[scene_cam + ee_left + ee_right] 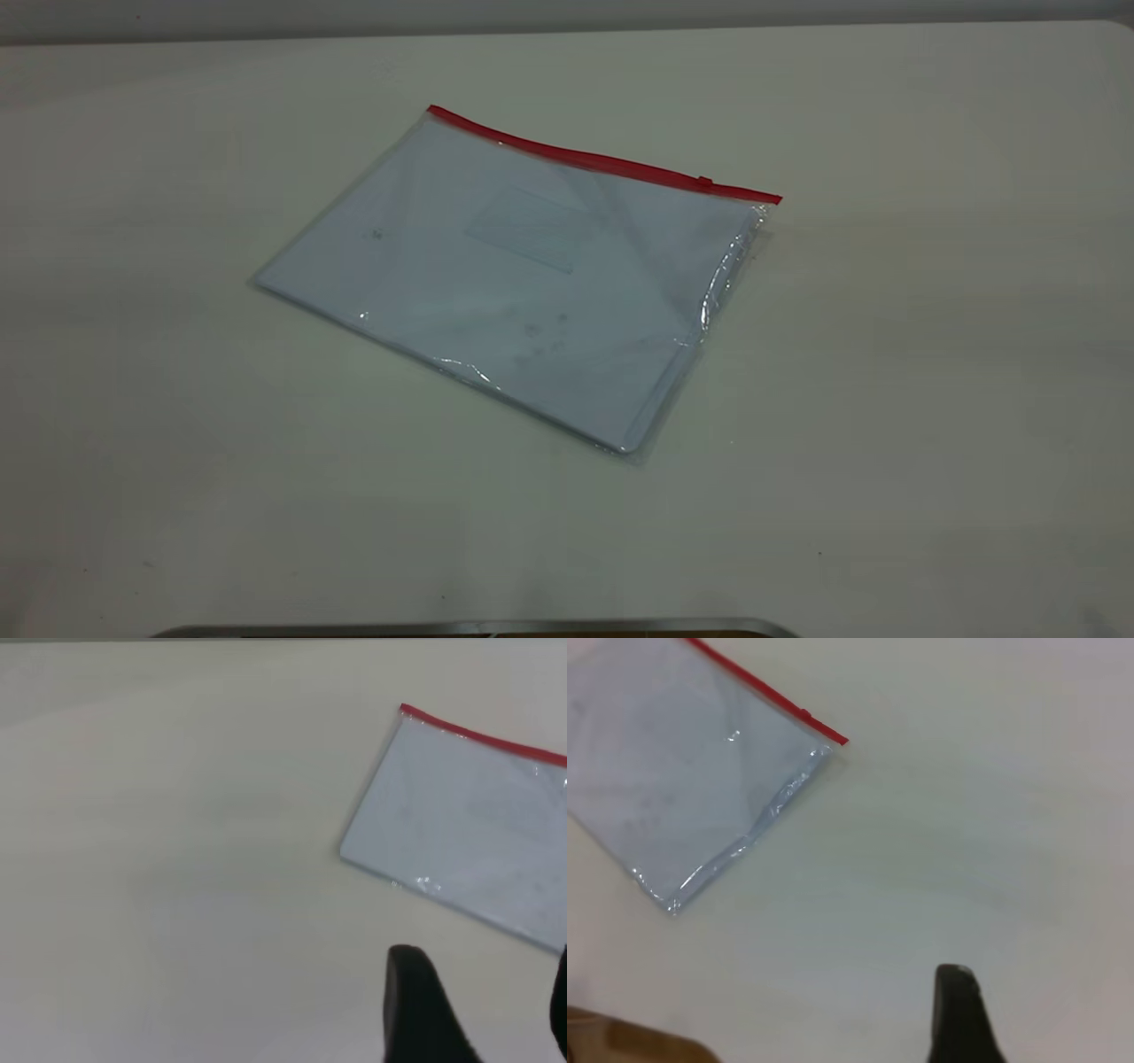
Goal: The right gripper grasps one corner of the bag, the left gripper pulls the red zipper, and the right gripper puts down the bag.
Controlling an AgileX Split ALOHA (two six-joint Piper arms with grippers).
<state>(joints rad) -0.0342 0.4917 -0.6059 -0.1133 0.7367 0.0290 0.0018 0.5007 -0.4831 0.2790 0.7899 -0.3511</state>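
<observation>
Bag (523, 283) is laid flat on the table (930, 399), red zipper (602, 162) untouched; the left gripper is part open, the right open.

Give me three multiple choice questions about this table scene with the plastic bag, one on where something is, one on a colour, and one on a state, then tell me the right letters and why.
1. Where along the red zipper does the slider tab sit in the exterior view?
A. near the right end
B. at the middle
C. at the left end

2. What colour is the strip along the far long edge of the bag?
A. blue
B. red
C. green

3. How does the bag lie?
A. lifted by one corner
B. standing upright
C. flat on the table, untouched

Answers: 1 A, the tab shows close to the right corner. 2 B, the strip is bright red. 3 C, no gripper touches the bag; the left gripper hangs over bare table apart from it.
</observation>
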